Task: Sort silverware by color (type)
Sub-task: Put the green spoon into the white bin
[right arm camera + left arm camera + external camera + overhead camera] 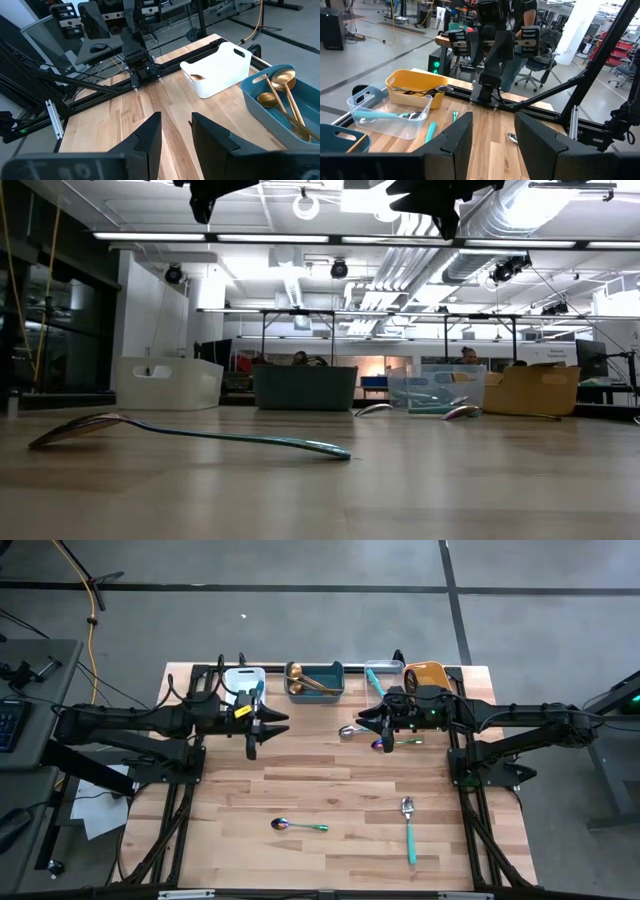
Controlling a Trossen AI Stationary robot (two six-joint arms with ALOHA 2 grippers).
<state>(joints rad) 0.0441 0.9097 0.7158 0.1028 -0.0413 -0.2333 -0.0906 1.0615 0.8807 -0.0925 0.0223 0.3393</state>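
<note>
Loose silverware lies flat on the wooden table [330, 790]: an iridescent spoon with a green handle [299, 826] [190, 435] near the front, a teal-handled spoon [409, 830] to its right, and a silver spoon [350, 732] and a purple piece [378, 745] under the right arm. My left gripper [252, 740] [492, 125] hangs open above the table's left middle with nothing between its fingers. My right gripper [386, 735] [176, 125] hangs above the right middle, its fingers apart by a narrower gap and holding nothing. In the low view both grippers [205, 198] [440, 205] stand well above the tabletop.
Along the far edge stand a white bin [243, 680] [217, 70], a teal bin [315, 678] [280, 105] with gold spoons, a clear bin [380, 675] [390, 115] with a teal-handled piece, and an orange bin [425, 673] [415, 90] with dark pieces. Black frame rails run down both table sides.
</note>
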